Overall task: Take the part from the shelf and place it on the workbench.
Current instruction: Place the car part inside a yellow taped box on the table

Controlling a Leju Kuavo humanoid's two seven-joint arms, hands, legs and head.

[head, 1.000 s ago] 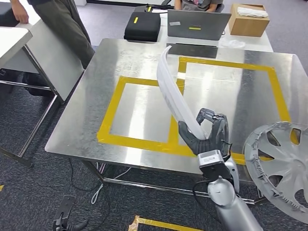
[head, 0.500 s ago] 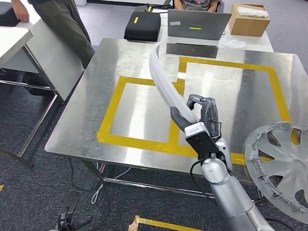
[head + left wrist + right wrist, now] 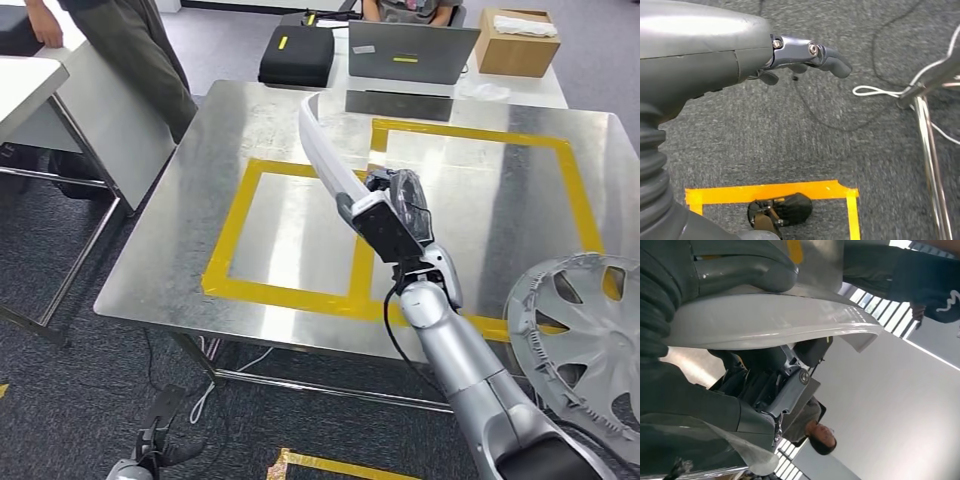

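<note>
My right hand point(image 3: 392, 215) grips one end of a long curved white part point(image 3: 323, 152) over the steel workbench point(image 3: 189, 200). The part slants up and away from the hand, above the yellow tape rectangles point(image 3: 241, 205). In the right wrist view the white part point(image 3: 764, 325) runs between the grey thumb and the dark fingers point(image 3: 753, 390). My left hand point(image 3: 806, 55) hangs low over the grey carpet, holding nothing, its fingers loosely out; it also appears at the bottom edge of the head view as the left hand point(image 3: 151, 450).
A silver wheel cover point(image 3: 585, 345) sticks out at the right edge. A laptop point(image 3: 411, 50), a black case point(image 3: 296, 55) and a cardboard box point(image 3: 517, 40) lie behind the workbench. A person point(image 3: 128, 50) stands at the far left by a white table. Cables cross the floor.
My right arm has reached forward and to the left over the workbench, carrying the white part with it. The hand has turned so its back faces the camera.
</note>
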